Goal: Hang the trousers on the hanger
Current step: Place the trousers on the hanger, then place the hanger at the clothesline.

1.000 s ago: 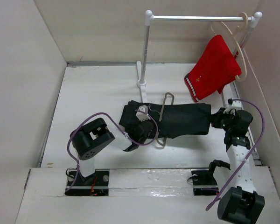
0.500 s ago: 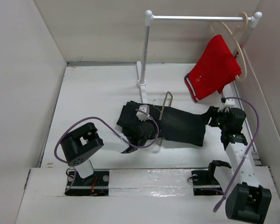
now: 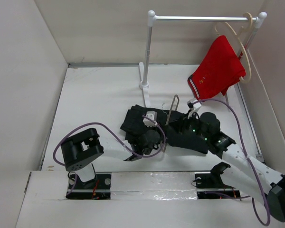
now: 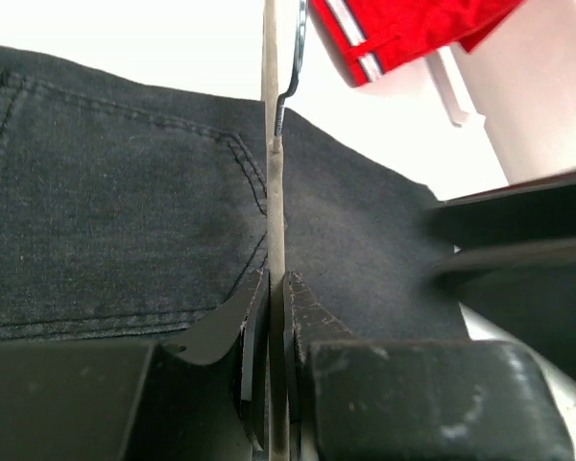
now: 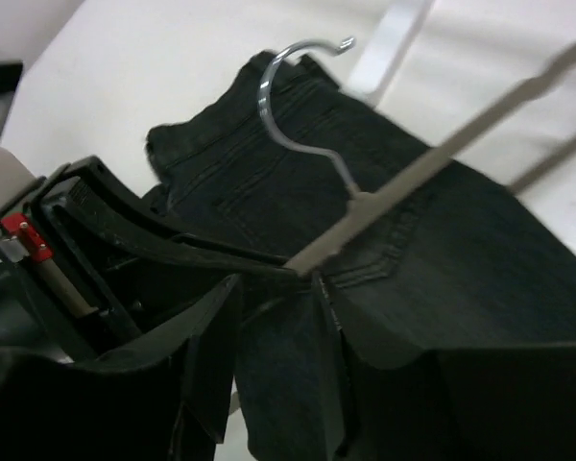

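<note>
1. The trousers (image 3: 133,122) are noted as black denim with visible seams and a stitched back pocket (image 4: 115,192). They are laid bunched and folded on the table, lengthwise from left to right, near the middle of the workspace.
2. The right gripper is seen partly open, with no fold of the trousers (image 5: 461,250) between its fingers.
3. The hanger (image 3: 171,111) is noted as thin grey-beige plastic with a metal hook top. It is positioned over the trousers and tilted, with the hook pointing away from the arm bases.
4. The hanger (image 4: 272,173) is clamped near its middle by the left gripper (image 4: 276,288), with its body (image 5: 413,178) crossing above the pocket area.
</note>
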`<action>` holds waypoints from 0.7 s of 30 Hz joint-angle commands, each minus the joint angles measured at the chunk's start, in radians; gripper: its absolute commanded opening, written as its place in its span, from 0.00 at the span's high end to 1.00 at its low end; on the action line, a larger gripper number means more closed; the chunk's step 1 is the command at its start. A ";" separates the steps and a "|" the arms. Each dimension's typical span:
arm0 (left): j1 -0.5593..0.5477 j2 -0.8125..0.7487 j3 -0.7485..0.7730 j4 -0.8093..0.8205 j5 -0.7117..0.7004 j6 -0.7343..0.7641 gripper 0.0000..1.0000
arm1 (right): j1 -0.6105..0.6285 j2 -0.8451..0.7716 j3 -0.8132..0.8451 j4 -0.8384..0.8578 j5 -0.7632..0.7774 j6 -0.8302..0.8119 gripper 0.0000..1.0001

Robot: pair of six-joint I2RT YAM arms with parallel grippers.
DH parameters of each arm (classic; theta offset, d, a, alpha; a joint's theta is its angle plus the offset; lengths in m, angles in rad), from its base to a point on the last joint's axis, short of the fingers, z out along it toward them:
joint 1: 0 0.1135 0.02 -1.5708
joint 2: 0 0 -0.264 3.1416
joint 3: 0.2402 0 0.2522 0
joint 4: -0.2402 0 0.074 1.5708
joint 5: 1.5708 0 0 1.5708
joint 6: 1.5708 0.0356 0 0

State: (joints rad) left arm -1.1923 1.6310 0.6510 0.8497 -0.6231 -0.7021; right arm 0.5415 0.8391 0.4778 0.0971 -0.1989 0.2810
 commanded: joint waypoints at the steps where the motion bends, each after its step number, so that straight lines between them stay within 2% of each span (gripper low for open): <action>1: -0.021 -0.091 0.001 0.164 -0.052 0.030 1.00 | 0.093 0.046 0.024 0.157 0.203 0.116 0.55; 4: -0.030 -0.114 -0.008 0.163 -0.053 0.027 1.00 | 0.112 0.080 -0.008 0.220 0.277 0.141 0.52; 7: -0.041 -0.129 -0.030 0.178 -0.067 0.019 1.00 | 0.112 0.103 -0.034 0.288 0.282 0.193 0.52; 13: -0.050 -0.117 -0.040 0.206 -0.079 0.015 1.00 | 0.123 0.098 -0.091 0.315 0.355 0.259 0.47; 21: -0.081 -0.095 -0.040 0.267 -0.084 0.047 1.00 | 0.101 0.198 -0.108 0.426 0.222 0.282 0.47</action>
State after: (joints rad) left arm -1.2499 1.5574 0.6037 0.9398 -0.6868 -0.6617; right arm 0.6495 1.0084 0.3695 0.4099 0.0582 0.5362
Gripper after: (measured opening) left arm 0.061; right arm 0.534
